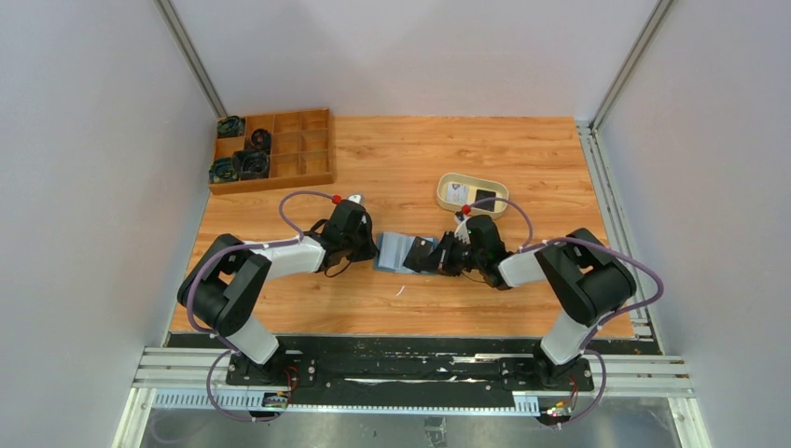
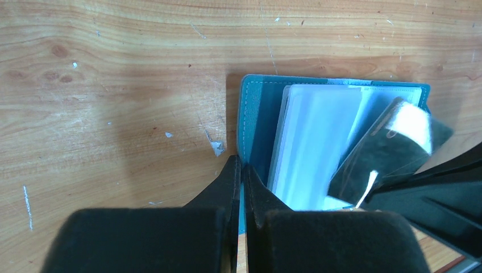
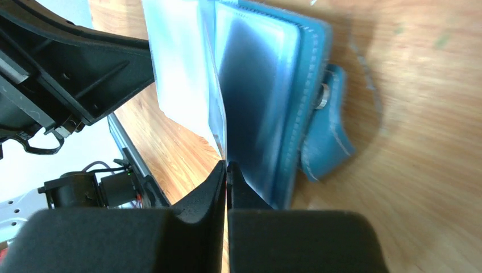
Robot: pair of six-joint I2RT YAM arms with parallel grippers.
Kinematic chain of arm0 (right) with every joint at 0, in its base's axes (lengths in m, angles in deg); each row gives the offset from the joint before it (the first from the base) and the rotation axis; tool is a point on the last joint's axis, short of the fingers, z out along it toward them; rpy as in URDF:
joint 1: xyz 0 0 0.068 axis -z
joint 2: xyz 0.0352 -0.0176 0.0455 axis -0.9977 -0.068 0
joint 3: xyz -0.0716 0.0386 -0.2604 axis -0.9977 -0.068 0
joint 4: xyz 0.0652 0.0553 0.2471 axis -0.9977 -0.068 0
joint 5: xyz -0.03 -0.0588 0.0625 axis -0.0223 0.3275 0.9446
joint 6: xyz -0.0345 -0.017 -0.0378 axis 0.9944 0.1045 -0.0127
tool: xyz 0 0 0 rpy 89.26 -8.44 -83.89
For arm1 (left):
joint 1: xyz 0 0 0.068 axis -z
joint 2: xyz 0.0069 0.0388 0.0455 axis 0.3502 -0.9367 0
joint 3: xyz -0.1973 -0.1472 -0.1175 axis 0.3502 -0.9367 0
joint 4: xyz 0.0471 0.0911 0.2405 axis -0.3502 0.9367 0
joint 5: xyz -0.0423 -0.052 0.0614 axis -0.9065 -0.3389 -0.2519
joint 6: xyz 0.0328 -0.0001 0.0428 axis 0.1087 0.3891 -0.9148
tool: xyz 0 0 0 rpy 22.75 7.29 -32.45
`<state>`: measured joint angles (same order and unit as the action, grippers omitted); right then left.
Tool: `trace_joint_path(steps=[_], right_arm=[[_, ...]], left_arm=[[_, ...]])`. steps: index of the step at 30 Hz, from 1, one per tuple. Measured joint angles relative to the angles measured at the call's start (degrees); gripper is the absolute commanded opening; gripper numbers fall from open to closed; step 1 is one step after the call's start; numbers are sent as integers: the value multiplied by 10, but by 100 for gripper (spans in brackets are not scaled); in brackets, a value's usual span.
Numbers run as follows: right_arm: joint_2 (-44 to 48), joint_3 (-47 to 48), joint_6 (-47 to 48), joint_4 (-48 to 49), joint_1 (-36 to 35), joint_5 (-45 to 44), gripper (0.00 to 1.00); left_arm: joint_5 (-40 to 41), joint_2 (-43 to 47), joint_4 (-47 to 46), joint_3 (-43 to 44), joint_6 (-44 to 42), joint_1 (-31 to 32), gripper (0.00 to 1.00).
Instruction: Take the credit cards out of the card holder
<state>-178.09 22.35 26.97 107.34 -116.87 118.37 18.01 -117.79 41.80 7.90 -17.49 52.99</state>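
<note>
The table (image 1: 420, 149) carries a wooden box (image 1: 315, 142) in its far left corner and a cream tray (image 1: 440, 194) right of centre. The tray holds what look like two cards, one pale and one dark. So part of the job seems done.

The holder (image 1: 392, 252) lies open on the table between the two arms, its clear sleeves fanned up. The left claw (image 2: 241, 173) is pressed together on the edge of the teal cover, pinning it in place. The right claw (image 3: 226, 168) is pressed together too, pinching the lower edge of one sleeve (image 3: 182, 74) (or possibly a card edge inside it; the left wrist view cannot settle which).

In the left wrist view a dark shape with a white patch (image 2: 392, 148) sits in a clear pocket. It is probably a card not yet out, so at least that one is left to draw and carry to the tray.
</note>
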Motion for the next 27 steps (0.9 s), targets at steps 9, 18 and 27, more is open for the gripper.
trace_joint_path(steps=[9,18,27], right_arm=[[123,25,96,-164,87,10,0],[150,254,213,-348,254,24,0],[2,411,307,-500,298,29,0]], left_arm=[[2,0,9,5,-3,0,0],[4,0,42,20,-24,0,0],[3,2,61,27,-43,0,0]])
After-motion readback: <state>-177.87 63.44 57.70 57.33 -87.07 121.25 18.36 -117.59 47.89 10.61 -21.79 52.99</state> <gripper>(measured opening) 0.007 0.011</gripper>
